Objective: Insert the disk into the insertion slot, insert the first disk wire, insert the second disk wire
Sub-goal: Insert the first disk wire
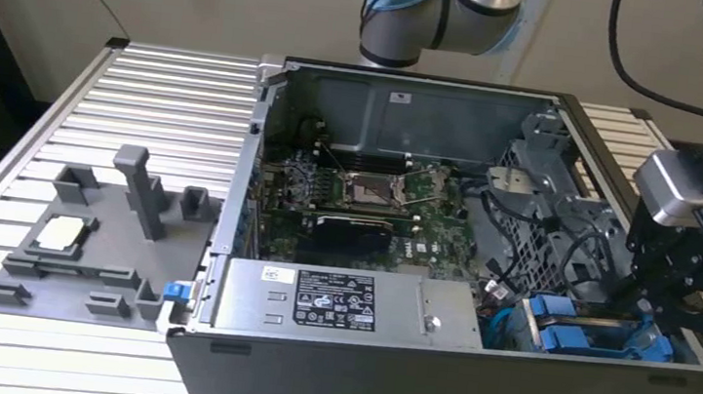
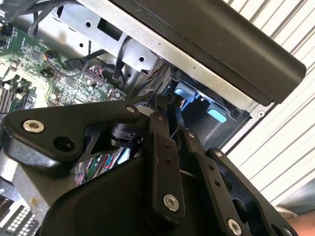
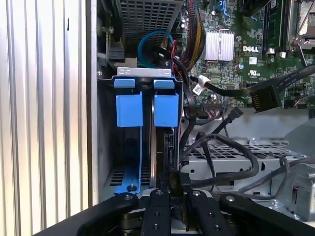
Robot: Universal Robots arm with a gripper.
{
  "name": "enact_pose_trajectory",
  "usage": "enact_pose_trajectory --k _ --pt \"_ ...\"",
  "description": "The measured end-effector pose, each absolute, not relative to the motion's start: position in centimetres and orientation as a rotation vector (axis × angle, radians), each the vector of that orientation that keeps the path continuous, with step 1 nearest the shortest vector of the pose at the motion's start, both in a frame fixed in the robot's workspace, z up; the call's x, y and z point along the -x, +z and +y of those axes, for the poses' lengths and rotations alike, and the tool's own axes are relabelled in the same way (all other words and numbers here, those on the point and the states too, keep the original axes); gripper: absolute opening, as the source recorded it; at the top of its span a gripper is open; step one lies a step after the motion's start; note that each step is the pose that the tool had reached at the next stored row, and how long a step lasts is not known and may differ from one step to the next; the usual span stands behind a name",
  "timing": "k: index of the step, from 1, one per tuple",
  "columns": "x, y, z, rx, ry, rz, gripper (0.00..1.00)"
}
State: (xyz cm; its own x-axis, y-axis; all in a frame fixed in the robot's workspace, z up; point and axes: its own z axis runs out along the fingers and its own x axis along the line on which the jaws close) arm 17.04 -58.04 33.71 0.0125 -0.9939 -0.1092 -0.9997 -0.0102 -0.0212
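Table (image 1: 167,89): carrying two things.
Case (image 1: 436,387): lying open, exterior view's right.
Fixture (image 1: 112,240): sitting on the exterior view's left.

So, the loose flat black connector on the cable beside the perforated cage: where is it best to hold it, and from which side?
Probably hold the connector by its hard plug body, not the cable, closing across its two broad flat faces. Come from the open side of the case: the plug hangs free over the motherboard, broad and thin, and nothing covers it there.
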Motion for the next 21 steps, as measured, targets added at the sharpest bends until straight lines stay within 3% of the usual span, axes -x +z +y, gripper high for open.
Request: enact_pose_trajectory --k 10,11,12,21 --pt "-17.0 33.1 -58.0 2.167 0.097 2.143 0.2" --pt "-17.0 33.4 -58.0 2.167 0.097 2.143 0.2" --pt "-17.0 33.7 -58.0 2.167 0.097 2.143 0.27" --pt "-17.0 37.8 -58.0 2.167 0.097 2.143 0.27"
